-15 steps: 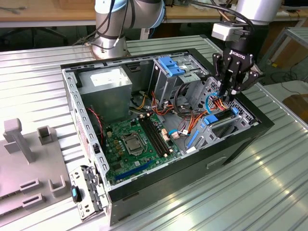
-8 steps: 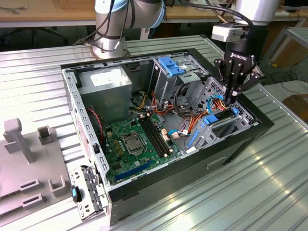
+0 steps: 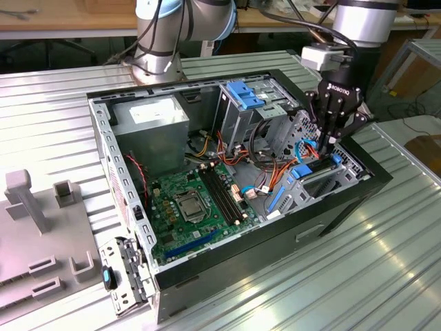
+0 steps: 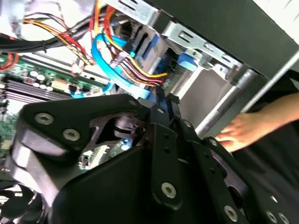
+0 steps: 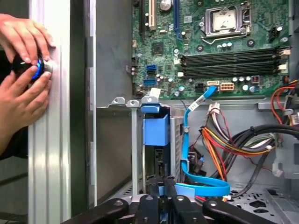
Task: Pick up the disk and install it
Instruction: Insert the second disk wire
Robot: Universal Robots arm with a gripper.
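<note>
Ribbed metal tabletop point(image 3: 386, 276) carries an open computer case point(image 3: 207, 289). Inside its front corner, at the exterior view's right, the gripper point(image 3: 331, 141) reaches down with fingers point(image 4: 161, 100) drawn close together, though whether they clamp anything I cannot tell. Just below sits the disk point(image 3: 313, 172), blue-railed, in its bay beside coloured cables point(image 5: 219, 144). A person's hands point(image 5: 21, 70) rest outside the case.

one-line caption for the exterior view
Arm's pincer reaches down into the open PC case at the blue-railed disk in its bay.
</note>
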